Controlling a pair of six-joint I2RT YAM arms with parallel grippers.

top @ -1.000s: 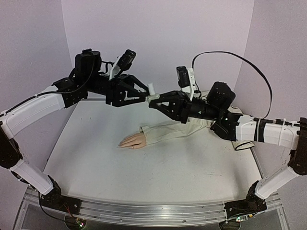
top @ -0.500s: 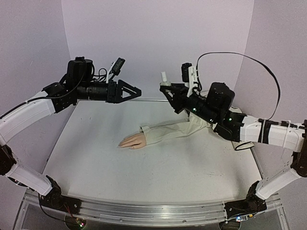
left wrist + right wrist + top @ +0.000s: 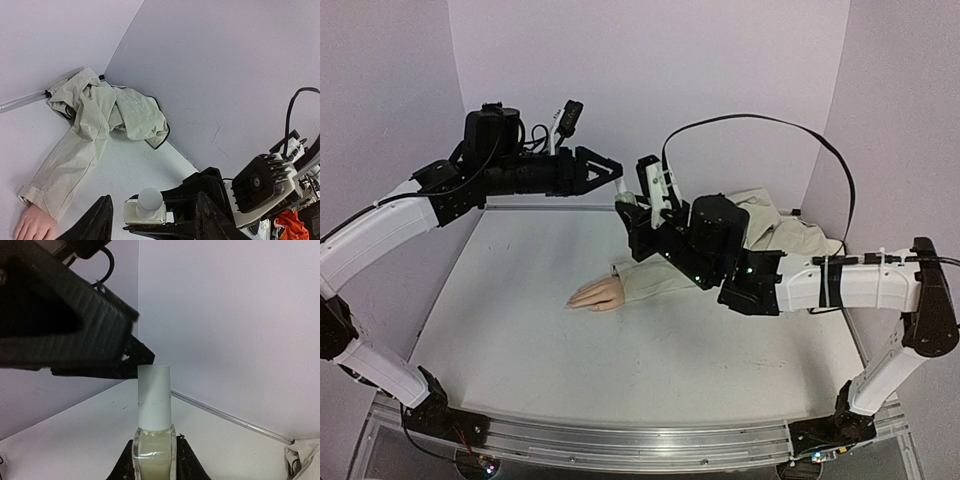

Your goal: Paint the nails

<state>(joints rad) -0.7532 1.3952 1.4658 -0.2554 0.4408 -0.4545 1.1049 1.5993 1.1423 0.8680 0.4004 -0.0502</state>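
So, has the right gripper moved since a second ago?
Yes. The right gripper, shut on the small bottle, has swung left: its wrist now sits over the beige sleeve, nearer the fake hand, which lies where it was.

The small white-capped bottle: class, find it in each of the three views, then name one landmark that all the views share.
Top view: the bottle sits just above centre, gripped in the right claw.
Left wrist view: bottom centre, seen from above, cap towards the camera.
Right wrist view: bottom centre, upright and close up.
Shared landmark: the beige sleeve.
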